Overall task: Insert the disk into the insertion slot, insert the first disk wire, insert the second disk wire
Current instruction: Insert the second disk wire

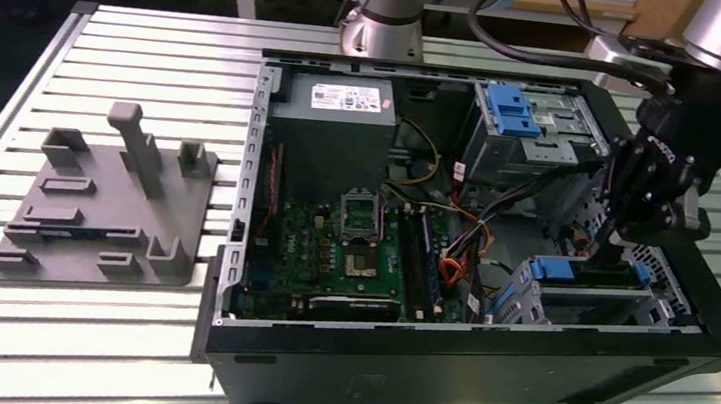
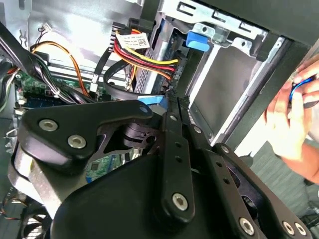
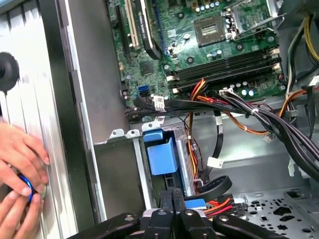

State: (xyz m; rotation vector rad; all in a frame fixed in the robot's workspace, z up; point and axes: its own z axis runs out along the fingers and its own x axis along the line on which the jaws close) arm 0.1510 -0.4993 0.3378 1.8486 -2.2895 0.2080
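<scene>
The disk's blue carrier sits in the insertion slot, the low silver cage at the case's near corner on the exterior view's right. Its blue handle shows between the cage walls. My gripper reaches down into the case just beside the cage. In both wrist views the black fingers are nearly shut. A black disk wire with a blue plug lies right against the fingertips, next to a red, yellow and black wire. Whether the plug is pinched I cannot tell.
A person's hands rest on the table outside the case wall, holding a small blue thing. Inside the case are the motherboard, the power supply, loose cable bundles and a taller bay with a blue latch. A grey fixture lies on the table.
</scene>
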